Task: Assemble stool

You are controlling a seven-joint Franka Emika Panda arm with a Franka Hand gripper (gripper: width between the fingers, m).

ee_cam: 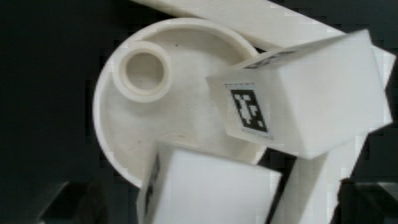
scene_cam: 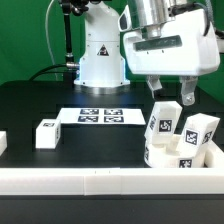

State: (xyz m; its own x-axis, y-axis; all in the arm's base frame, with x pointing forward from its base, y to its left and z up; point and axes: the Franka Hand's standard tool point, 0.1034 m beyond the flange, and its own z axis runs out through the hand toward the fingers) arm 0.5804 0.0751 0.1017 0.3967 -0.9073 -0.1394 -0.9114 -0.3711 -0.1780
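Note:
The round white seat (scene_cam: 160, 156) lies at the exterior view's right, against the front rail. Two white tagged legs stand in it: one (scene_cam: 163, 124) nearer the middle, one (scene_cam: 201, 136) further right. A third leg (scene_cam: 47, 133) lies loose at the left. My gripper (scene_cam: 169, 97) is open and empty, just above the standing legs, with its fingers apart over the nearer one. In the wrist view the seat (ee_cam: 151, 120) shows an empty socket (ee_cam: 143, 70), a tagged leg (ee_cam: 302, 95) stands beside it, and another leg (ee_cam: 222, 190) sits between my spread fingers (ee_cam: 217, 216).
The marker board (scene_cam: 100, 117) lies flat behind the middle of the black table. Long white border rails (scene_cam: 100, 182) run along the front and right side. A small white piece (scene_cam: 3, 143) shows at the far left edge. The robot base (scene_cam: 100, 55) stands at the back.

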